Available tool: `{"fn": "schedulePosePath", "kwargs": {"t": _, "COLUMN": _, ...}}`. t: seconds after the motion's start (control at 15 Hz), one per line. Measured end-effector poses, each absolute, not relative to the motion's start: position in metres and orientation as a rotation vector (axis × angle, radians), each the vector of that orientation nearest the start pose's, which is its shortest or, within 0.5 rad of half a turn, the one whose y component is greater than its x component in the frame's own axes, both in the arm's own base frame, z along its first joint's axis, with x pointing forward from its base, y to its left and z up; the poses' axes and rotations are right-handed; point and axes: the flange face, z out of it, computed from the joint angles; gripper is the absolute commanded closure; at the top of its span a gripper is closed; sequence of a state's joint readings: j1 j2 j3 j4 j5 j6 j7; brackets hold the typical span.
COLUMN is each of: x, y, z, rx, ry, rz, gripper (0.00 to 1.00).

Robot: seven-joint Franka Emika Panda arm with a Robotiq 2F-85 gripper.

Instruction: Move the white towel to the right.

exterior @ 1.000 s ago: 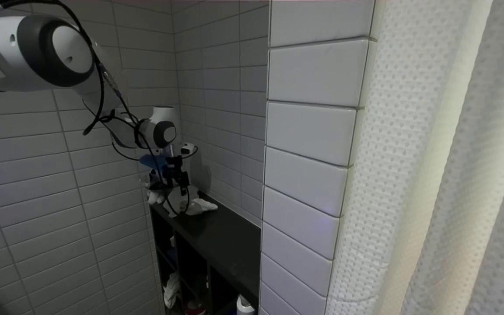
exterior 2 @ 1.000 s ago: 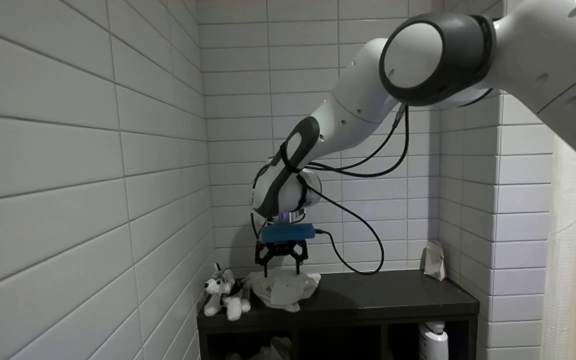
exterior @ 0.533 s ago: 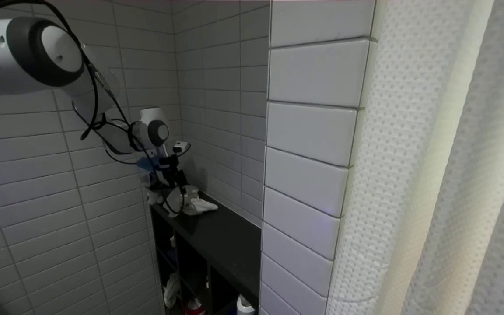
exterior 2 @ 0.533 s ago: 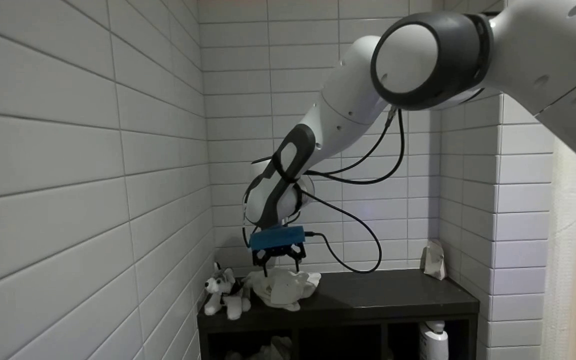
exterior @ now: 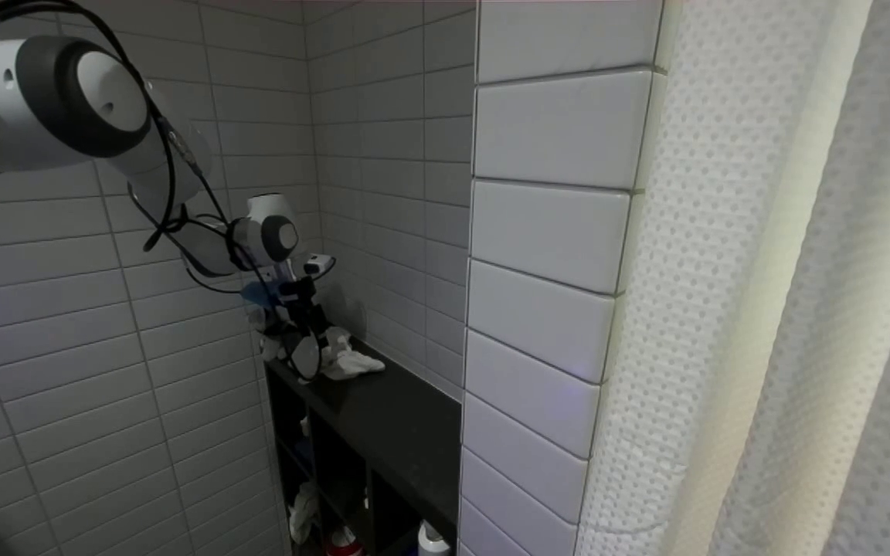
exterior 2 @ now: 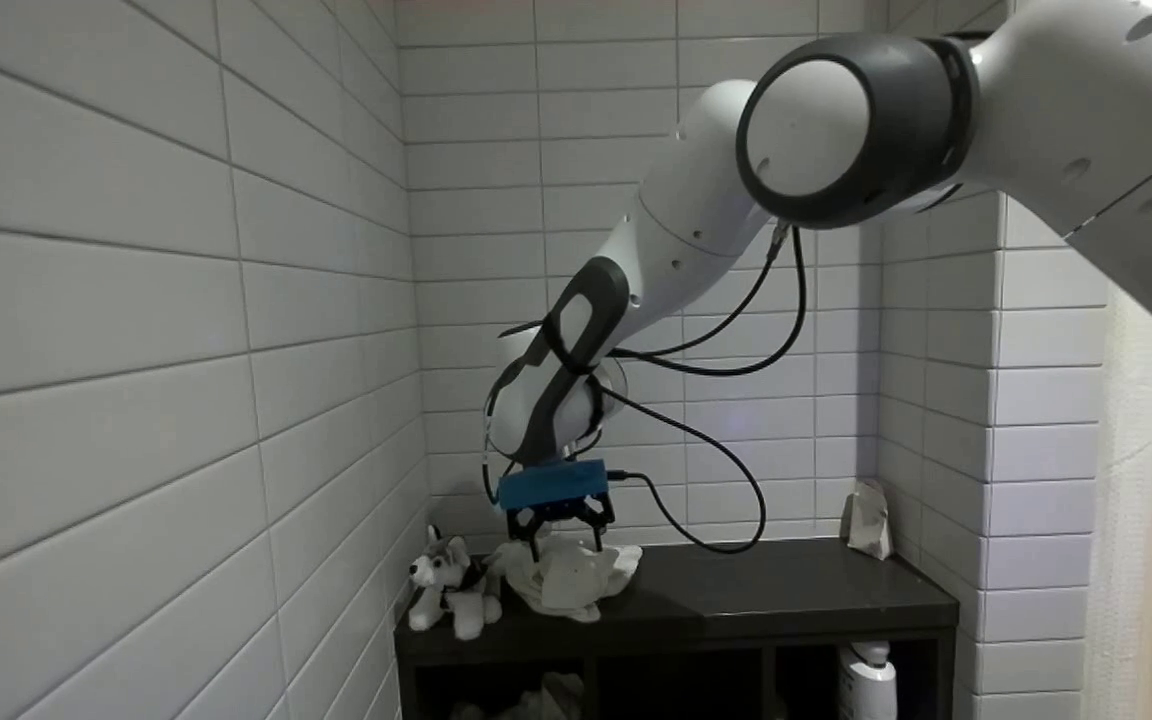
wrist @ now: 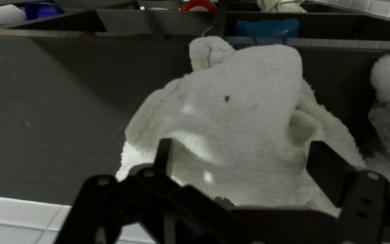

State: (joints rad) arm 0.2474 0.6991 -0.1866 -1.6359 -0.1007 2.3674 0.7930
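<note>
Watching from here, I find the white towel slumped in a loose heap on the dark shelf top, just beside a plush dog, with the gripper directly over it. The fingers stand wide apart, one toward each flank of the heap, with no grip on anything; whether the tips brush the cloth I can't tell. The fabric looks like terry, fuzzy along its edges, so I'd expect it to be light, limp and fairly grippy, with nothing about it to break. A damp one would weigh more, and I can't judge that by eye. The trouble with such cloth is that it gives way: a shallow nip may catch only the top layer and leave the rest trailing. I'd go for the broad fold in the middle, the part lying between the fingers, reaching low enough to gather several layers before squeezing, but not so low as to scrape the shelf. A good bunch there should lift whole and travel toward the pale packet, which I take to be rightward, without tugging at the dog.
</note>
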Motion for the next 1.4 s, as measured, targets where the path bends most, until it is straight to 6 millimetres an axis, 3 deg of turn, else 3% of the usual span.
{"fn": "schedulePosePath", "kwargs": {"t": 0.53, "x": 0.696, "y": 0.06, "z": 0.195, "rx": -3.162, "ry": 0.995, "rz": -0.151, "gripper": 0.0}}
{"fn": "schedulePosePath", "kwargs": {"t": 0.6, "x": 0.697, "y": 0.06, "z": 0.195, "rx": -3.162, "ry": 0.994, "rz": -0.151, "gripper": 0.22}}
{"fn": "schedulePosePath", "kwargs": {"t": 0.73, "x": 0.698, "y": 0.06, "z": 0.196, "rx": -3.161, "ry": 0.994, "rz": -0.155, "gripper": 0.31}}
{"fn": "schedulePosePath", "kwargs": {"t": 1.27, "x": 0.7, "y": 0.062, "z": 0.2, "rx": -3.157, "ry": 0.99, "rz": -0.17, "gripper": 0.93}}
{"fn": "schedulePosePath", "kwargs": {"t": 1.4, "x": 0.7, "y": 0.062, "z": 0.2, "rx": -3.156, "ry": 0.989, "rz": -0.171, "gripper": 1.0}}
